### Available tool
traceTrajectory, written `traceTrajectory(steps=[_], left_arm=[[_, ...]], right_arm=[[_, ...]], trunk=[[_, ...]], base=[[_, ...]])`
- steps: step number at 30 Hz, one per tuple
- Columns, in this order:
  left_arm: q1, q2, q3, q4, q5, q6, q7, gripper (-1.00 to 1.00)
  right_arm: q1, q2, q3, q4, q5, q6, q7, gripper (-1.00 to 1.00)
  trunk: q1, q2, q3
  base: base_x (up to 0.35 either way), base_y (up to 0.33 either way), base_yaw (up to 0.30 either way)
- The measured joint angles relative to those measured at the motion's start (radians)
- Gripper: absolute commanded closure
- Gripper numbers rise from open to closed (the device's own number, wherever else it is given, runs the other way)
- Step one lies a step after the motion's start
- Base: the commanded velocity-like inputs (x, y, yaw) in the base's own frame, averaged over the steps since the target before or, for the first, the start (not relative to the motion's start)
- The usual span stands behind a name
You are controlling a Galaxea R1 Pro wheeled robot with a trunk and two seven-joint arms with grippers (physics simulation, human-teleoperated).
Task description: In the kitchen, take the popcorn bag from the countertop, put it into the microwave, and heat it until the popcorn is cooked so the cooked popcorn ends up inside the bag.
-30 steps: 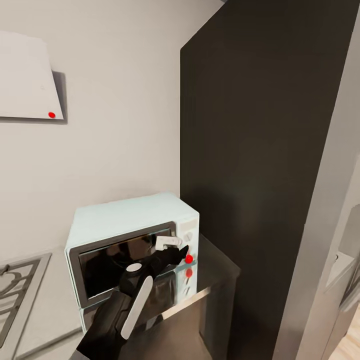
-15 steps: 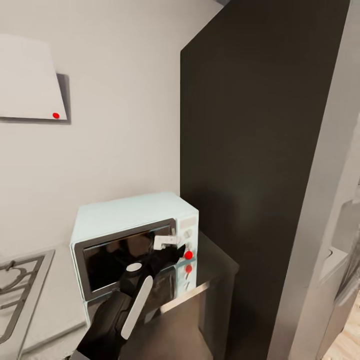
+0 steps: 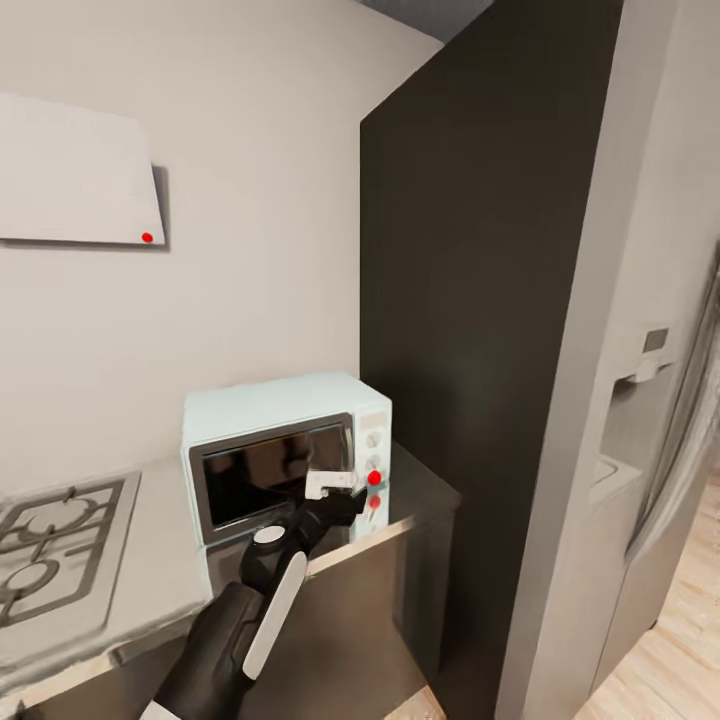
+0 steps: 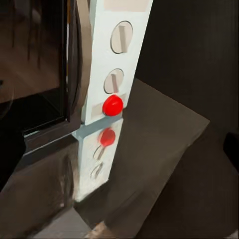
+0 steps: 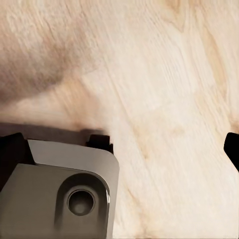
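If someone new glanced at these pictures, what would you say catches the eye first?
Probably the pale mint-blue microwave on the glossy countertop, door shut, standing beside the dark side of a tall fridge. Next, the left gripper reaching at its control panel, right by the bright red button below two round knobs.

glossy grey countertop [image 3: 420, 492], mint-blue microwave [image 3: 285, 455] standing on it, gas hob [image 3: 55, 545] set alongside

pale mint-blue microwave [image 3: 285, 410] with a dark glass door, red button [image 4: 112, 105] on its white panel; glossy grey countertop [image 3: 420, 492]; pale wood floor [image 5: 164, 89].
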Motion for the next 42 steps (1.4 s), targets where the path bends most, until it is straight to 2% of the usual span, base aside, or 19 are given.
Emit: traceTrajectory(steps=[14, 15, 16, 18, 20, 21, 25, 26, 28, 31, 32, 33, 35, 38, 42], left_arm=[[0.0, -0.001, 0.004, 0.012, 0.008, 0.003, 0.001, -1.0], [0.0, -0.002, 0.003, 0.028, 0.011, 0.004, 0.0, -1.0], [0.0, -0.008, 0.003, 0.085, 0.018, 0.006, -0.001, -1.0], [0.0, -0.008, 0.002, 0.121, 0.029, 0.006, 0.0, -1.0], [0.0, -0.008, 0.002, 0.176, 0.062, 0.007, 0.002, -1.0], [0.0, -0.008, 0.002, 0.225, 0.086, 0.006, 0.004, -1.0], [0.001, -0.007, 0.005, 0.426, 0.134, 0.002, 0.006, -1.0], [0.001, -0.006, 0.006, 0.521, 0.145, -0.015, 0.006, -1.0], [0.001, -0.004, 0.011, 0.835, 0.163, -0.153, 0.004, -1.0], [0.001, -0.003, 0.013, 1.124, 0.163, -0.289, -0.002, -1.0], [0.0, -0.003, 0.014, 1.181, 0.164, -0.316, -0.002, -1.0], [0.001, -0.002, 0.016, 1.283, 0.178, -0.375, -0.003, -1.0], [0.002, 0.004, 0.018, 1.323, 0.209, -0.402, -0.003, -1.0], [0.007, 0.013, 0.019, 1.34, 0.262, -0.421, -0.003, -1.0], [0.084, 0.028, 0.019, 1.344, 0.283, -0.451, -0.004, -1.0]], right_arm=[[0.0, 0.001, 0.001, 0.0, 0.001, -0.003, 0.0, -1.0], [0.0, -0.001, 0.002, 0.0, 0.003, -0.004, -0.001, -1.0], [0.0, -0.003, 0.007, 0.0, 0.007, -0.003, -0.001, -1.0], [0.0, -0.005, 0.008, 0.0, 0.009, -0.004, -0.001, -1.0], [0.0, -0.007, 0.01, 0.0, 0.012, -0.004, -0.001, -1.0], [0.0, -0.007, 0.012, 0.0, 0.013, -0.004, -0.001, -1.0], [0.0, -0.009, 0.017, 0.0, 0.015, -0.002, -0.001, -1.0], [0.0, -0.009, 0.018, -0.001, 0.015, -0.002, -0.001, -1.0], [0.0, -0.009, 0.018, -0.001, 0.015, -0.004, -0.001, -1.0], [0.0, -0.008, 0.019, -0.001, 0.016, -0.004, -0.001, -1.0], [0.0, -0.008, 0.019, -0.001, 0.017, -0.004, -0.001, -1.0], [0.0, -0.008, 0.019, -0.001, 0.017, -0.005, -0.001, -1.0], [0.0, -0.009, 0.019, -0.001, 0.017, -0.005, -0.001, -1.0], [0.0, -0.007, 0.019, -0.001, 0.017, -0.003, -0.001, -1.0], [0.0, -0.006, 0.018, -0.001, 0.017, -0.002, -0.002, -1.0]], trunk=[[0.0, 0.0, 0.0], [0.0, 0.0, 0.0], [0.0, 0.0, 0.0], [0.0, 0.0, 0.0], [0.0, 0.0, 0.0], [0.0, 0.0, 0.0], [0.0, 0.0, 0.0], [0.0, 0.0, 0.0], [0.0, 0.0, 0.0], [0.0, 0.0, 0.0], [0.0, 0.0, 0.0], [0.0, 0.0, 0.0], [0.0, 0.0, 0.0], [0.0, 0.0, 0.0], [0.0, 0.0, 0.0]], base=[[-0.346, 0.0, 0.0], [-0.346, 0.0, 0.0], [-0.346, 0.0, 0.0], [-0.346, 0.0, 0.0], [-0.346, 0.0, 0.0], [-0.346, 0.0, 0.0], [-0.346, 0.0, 0.0], [-0.346, 0.0, 0.0], [-0.346, 0.0, 0.0], [-0.346, 0.0, 0.0], [-0.346, 0.0, 0.0], [-0.346, 0.0, 0.0], [-0.346, 0.0, 0.0], [-0.346, 0.0, 0.0], [-0.344, 0.0, 0.0]])
